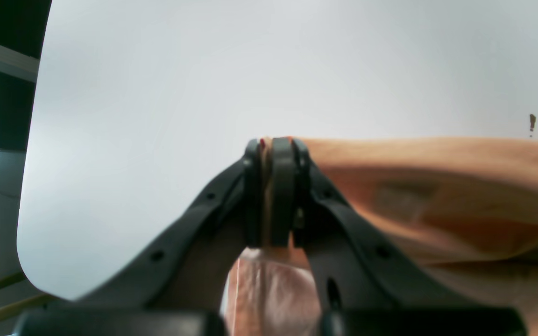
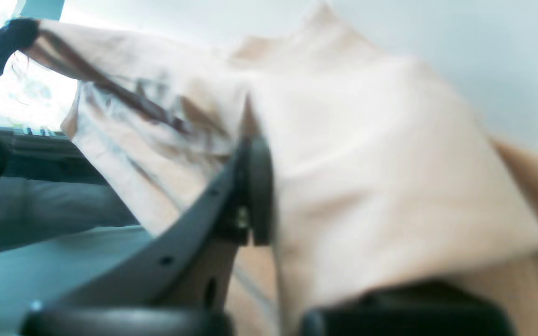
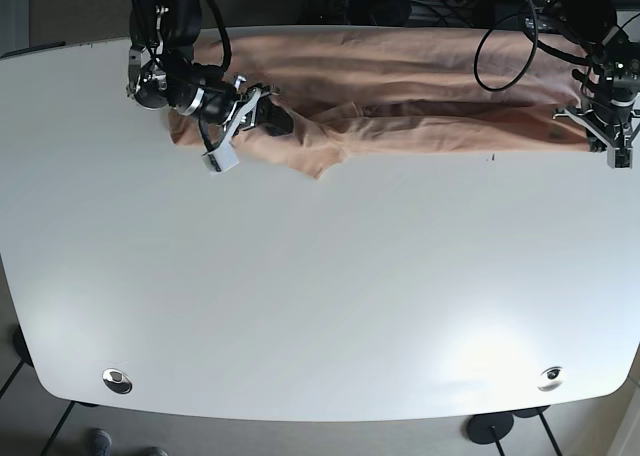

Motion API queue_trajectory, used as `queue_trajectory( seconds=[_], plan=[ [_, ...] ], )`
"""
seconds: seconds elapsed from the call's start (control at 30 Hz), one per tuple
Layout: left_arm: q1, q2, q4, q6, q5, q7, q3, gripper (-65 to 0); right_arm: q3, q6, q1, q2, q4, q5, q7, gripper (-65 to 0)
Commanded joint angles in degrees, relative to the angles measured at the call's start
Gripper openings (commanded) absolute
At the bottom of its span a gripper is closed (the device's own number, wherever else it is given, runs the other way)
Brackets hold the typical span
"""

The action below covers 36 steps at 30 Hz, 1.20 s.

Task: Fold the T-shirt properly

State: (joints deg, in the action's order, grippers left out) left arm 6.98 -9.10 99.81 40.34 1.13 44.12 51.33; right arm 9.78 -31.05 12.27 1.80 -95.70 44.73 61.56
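The peach T-shirt lies stretched in a long band along the far edge of the white table. My left gripper is at the shirt's right end. In the left wrist view it is shut on the edge of the shirt, well above the table. My right gripper is at the shirt's left part. In the right wrist view it is shut on a fold of the shirt, and lifted cloth hides one finger.
Black cables hang behind the table's far edge near the left arm. A small brown mark sits on the table just in front of the shirt. Two metal fittings sit near the front corners.
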Motion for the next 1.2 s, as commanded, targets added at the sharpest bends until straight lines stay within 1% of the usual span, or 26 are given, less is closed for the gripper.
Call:
queue_trajectory(
  seconds=[0.03,0.07,0.1,0.17,0.23,0.3,0.37,0.4,0.43,0.47,0.53,0.57,0.6,0.63,0.7,0.9,0.97,1.0,1.07,1.1,1.13,1.17,1.2],
  plan=[
    [-0.35,-1.05,0.98,-0.34,0.41,-1.17,0.23,-65.0,0.37,-0.38,-0.62,0.53,-0.61,1.03,-1.74,-64.2],
    [-0.52,-1.05,1.07,-0.34,0.5,-1.17,0.23,-65.0,0.37,-0.38,-0.45,0.79,-0.96,1.38,-1.82,-64.2],
    [-0.61,-0.96,1.25,-0.34,0.5,-1.17,0.23,-65.0,0.46,-0.38,-0.36,1.67,-2.63,1.47,-1.91,-63.7],
    [-0.61,-0.7,1.77,-0.34,0.68,-1.17,0.14,-65.0,0.46,-0.29,0.69,2.55,-7.02,1.47,-1.91,-63.9],
    [-1.31,-0.61,2.92,-0.34,0.68,-1.17,0.14,-65.0,0.46,-0.2,1.93,2.81,-11.6,1.38,-1.82,-63.9],
    [-1.84,0.18,3.53,-0.34,0.68,-1.17,0.14,-65.0,0.46,-0.2,2.63,3.87,-15.38,1.38,-1.03,-63.9],
    [-2.37,0.53,4.85,-0.34,0.85,-1.17,0.14,-65.0,0.46,-0.2,4.74,3.96,-18.63,1.38,-0.86,-63.9],
    [-2.37,0.53,5.9,-0.34,2.79,-1.09,0.05,-65.0,0.46,-0.2,5.88,4.92,-20.3,1.47,-0.86,-63.9],
    [-2.19,0.53,6.52,-0.34,5.07,-0.12,-0.21,-65.0,0.46,-0.29,6.58,5.63,-20.56,2.43,-0.86,-63.9],
    [-2.1,0.18,7.4,-0.34,7.18,2.61,-0.91,-65.0,0.55,-0.29,7.29,6.33,-20.56,4.54,-0.86,-63.9],
    [-0.52,-0.61,9.42,-0.34,10.08,8.32,-0.39,-65.0,3.36,-0.29,9.31,8.17,-20.48,9.56,-0.86,-63.9],
    [0.71,-1.23,10.39,-0.34,11.05,9.9,0.14,-65.0,4.86,-0.29,10.45,8.7,-20.39,11.4,-0.86,-63.9],
    [1.94,-1.75,10.74,-0.34,11.84,10.43,0.41,-65.0,6.18,-0.29,11.42,8.79,-20.39,12.9,-0.86,-63.9],
    [3.96,-2.11,10.65,-0.34,12.46,10.34,0.49,-65.0,7.76,-0.2,12.65,9.67,-20.39,13.51,-0.77,-63.9],
    [6.16,-3.25,10.65,-0.34,12.46,10.34,0.49,-65.0,8.55,-0.2,14.5,11.08,-20.3,13.34,-0.77,-63.9],
    [9.94,-3.25,8.89,-0.34,11.93,10.26,0.32,-65.0,8.64,-0.2,19.6,12.13,-20.04,12.98,-0.77,-63.9],
    [10.64,-5.53,5.2,-0.34,11.93,9.55,0.23,-65.0,8.64,-0.2,21.18,11.87,-19.33,9.03,-0.86,-63.6],
    [10.73,-5.62,4.15,-0.34,11.75,9.11,0.23,-65.0,8.64,-0.2,21.27,11.69,-19.24,7.09,-0.86,-63.1],
    [10.73,-6.76,3.18,-0.34,8.59,9.02,0.14,-65.0,8.81,-0.2,22.06,11.69,-19.51,4.19,-1.03,-62.3],
    [10.64,-6.68,2.83,-0.34,7.45,9.02,0.14,-62.9,11.01,-0.2,22.41,11.69,-19.77,4.19,-1.03,-59.3],
    [10.64,-6.68,2.83,-0.34,7.36,9.02,0.14,-58.7,12.68,-0.2,22.41,11.6,-19.95,4.37,-1.03,-53.9],
    [10.64,-6.68,2.83,-0.34,7.36,9.02,0.05,-53.6,13.82,-0.2,22.41,11.52,-19.95,4.9,-1.03,-47.2],
    [10.47,-6.68,2.92,-0.34,7.36,9.2,0.05,-47.4,15.32,-0.2,22.14,11.6,-19.95,5.78,-1.03,-35.8]
  ],
)
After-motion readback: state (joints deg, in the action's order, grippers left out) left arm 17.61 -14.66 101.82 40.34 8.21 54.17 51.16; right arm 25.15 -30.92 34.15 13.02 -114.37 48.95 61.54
